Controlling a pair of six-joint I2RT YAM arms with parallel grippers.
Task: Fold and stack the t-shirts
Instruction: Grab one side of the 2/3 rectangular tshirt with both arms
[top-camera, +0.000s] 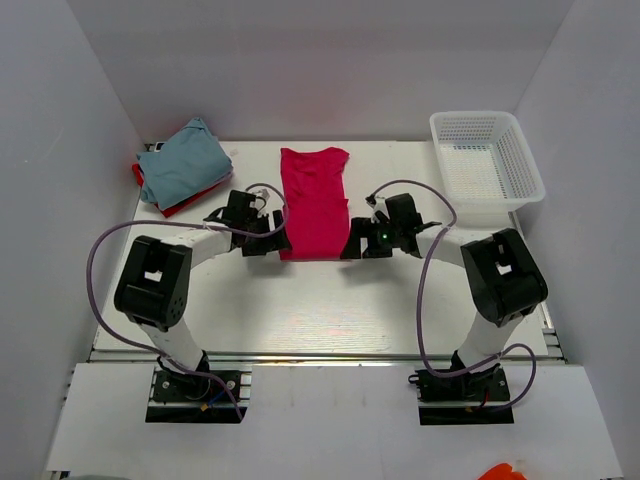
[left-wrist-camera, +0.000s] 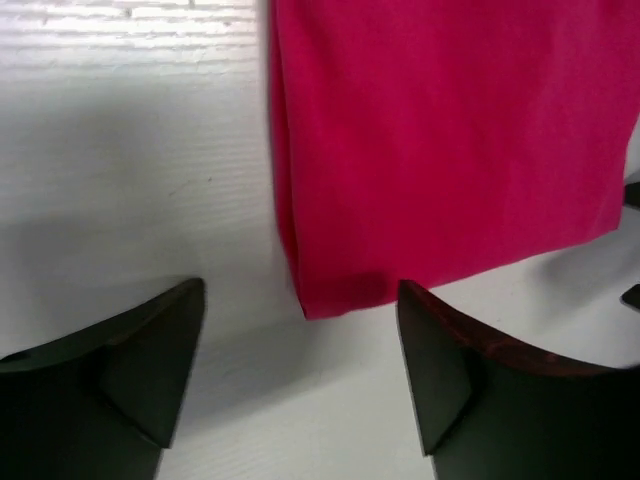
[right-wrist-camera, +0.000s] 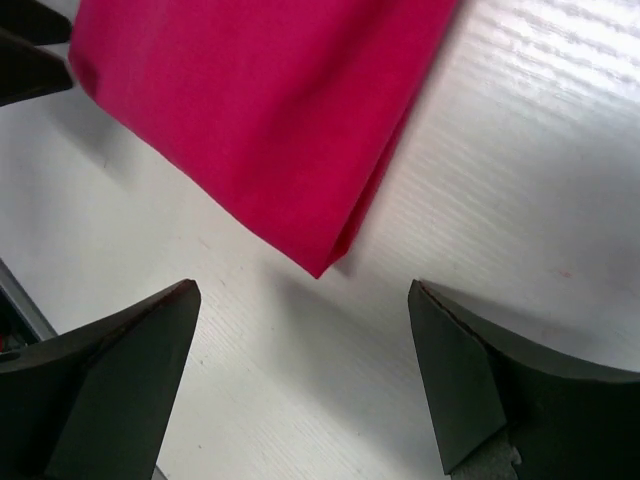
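The magenta-pink t-shirt lies flat in a long narrow fold at the table's middle back. Its near left corner shows in the left wrist view, its near right corner in the right wrist view. My left gripper is open and empty beside the near left corner. My right gripper is open and empty beside the near right corner. A light blue-grey t-shirt lies folded on a red t-shirt at the back left.
A white mesh basket stands at the back right. White walls close in the table on the left, back and right. The table's front rail runs just behind the arm bases.
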